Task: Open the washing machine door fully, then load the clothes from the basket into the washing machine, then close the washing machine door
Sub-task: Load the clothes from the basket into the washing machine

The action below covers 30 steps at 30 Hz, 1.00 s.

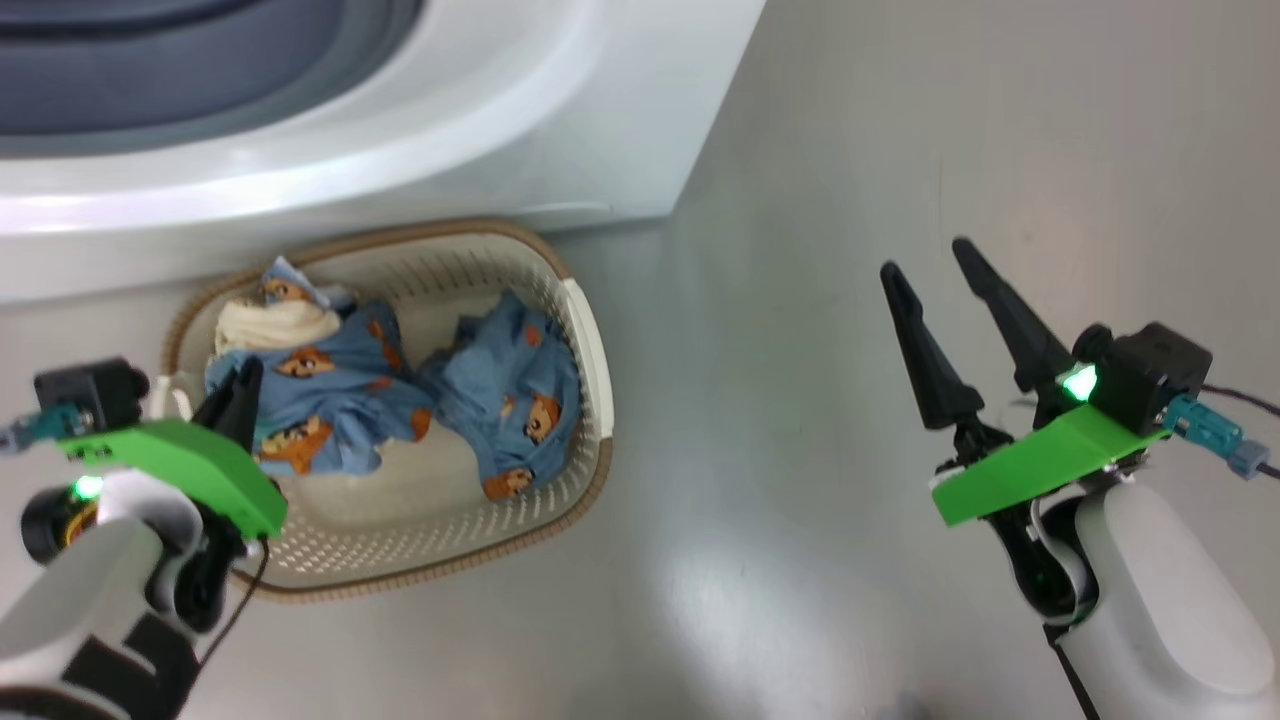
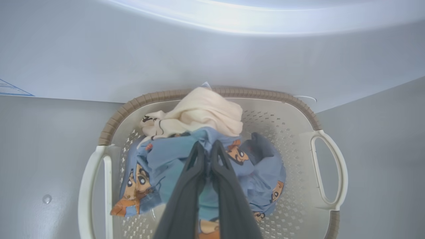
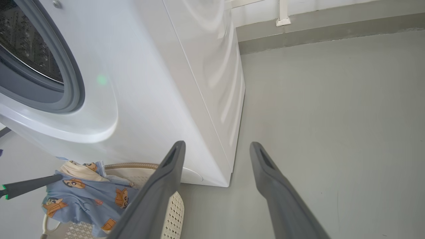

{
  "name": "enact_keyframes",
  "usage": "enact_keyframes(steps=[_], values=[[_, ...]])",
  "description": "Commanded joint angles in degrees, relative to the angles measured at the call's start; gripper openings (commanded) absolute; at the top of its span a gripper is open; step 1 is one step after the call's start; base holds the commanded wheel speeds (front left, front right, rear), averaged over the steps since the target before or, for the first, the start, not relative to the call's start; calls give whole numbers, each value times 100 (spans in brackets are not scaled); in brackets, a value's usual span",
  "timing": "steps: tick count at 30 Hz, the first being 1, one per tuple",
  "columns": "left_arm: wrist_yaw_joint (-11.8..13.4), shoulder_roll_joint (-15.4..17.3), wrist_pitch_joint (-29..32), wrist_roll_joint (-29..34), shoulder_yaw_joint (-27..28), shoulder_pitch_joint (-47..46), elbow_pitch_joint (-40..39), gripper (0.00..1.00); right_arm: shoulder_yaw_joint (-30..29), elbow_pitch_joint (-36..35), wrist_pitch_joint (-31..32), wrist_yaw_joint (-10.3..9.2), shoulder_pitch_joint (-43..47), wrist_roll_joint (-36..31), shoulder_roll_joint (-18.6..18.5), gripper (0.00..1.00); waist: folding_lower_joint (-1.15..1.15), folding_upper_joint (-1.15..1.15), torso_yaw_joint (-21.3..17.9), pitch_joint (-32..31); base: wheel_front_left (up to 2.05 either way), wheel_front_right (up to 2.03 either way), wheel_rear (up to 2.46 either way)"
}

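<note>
A smooth, pale grey floor with a soft sheen spread out to the right. Along its far edge ran a grey skirting band, with a thin white upright post standing on a small square foot.

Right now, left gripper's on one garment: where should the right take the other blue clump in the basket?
Pinch the raised folds atop the other blue clump, coming straight down with the open right gripper. It lies crumpled against the right-hand wall of the basket, so a sideways approach would likely hit the rim.
</note>
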Motion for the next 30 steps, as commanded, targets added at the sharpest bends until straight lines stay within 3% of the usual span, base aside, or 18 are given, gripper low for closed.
enact_keyframes(steps=[1, 18, 30], values=[[-9, 197, -76, 300, 479, 311, -173, 0, 89, -54, -69, 9, 319, 117, -27, 100, 0, 0, 193, -571, 0, 0, 0], [-9, -166, -77, 2422, 3107, 2468, -1798, 0, -9, 212, -69, 9, 1247, 423, -218, 100, 0, 0, 261, -2092, 0, 0, 0], [-9, -538, -77, 3342, 4204, 3665, -3020, 0, -242, 205, -69, 9, 1696, 517, -333, 100, 0, 0, 298, -2710, 0, 0, 0]])
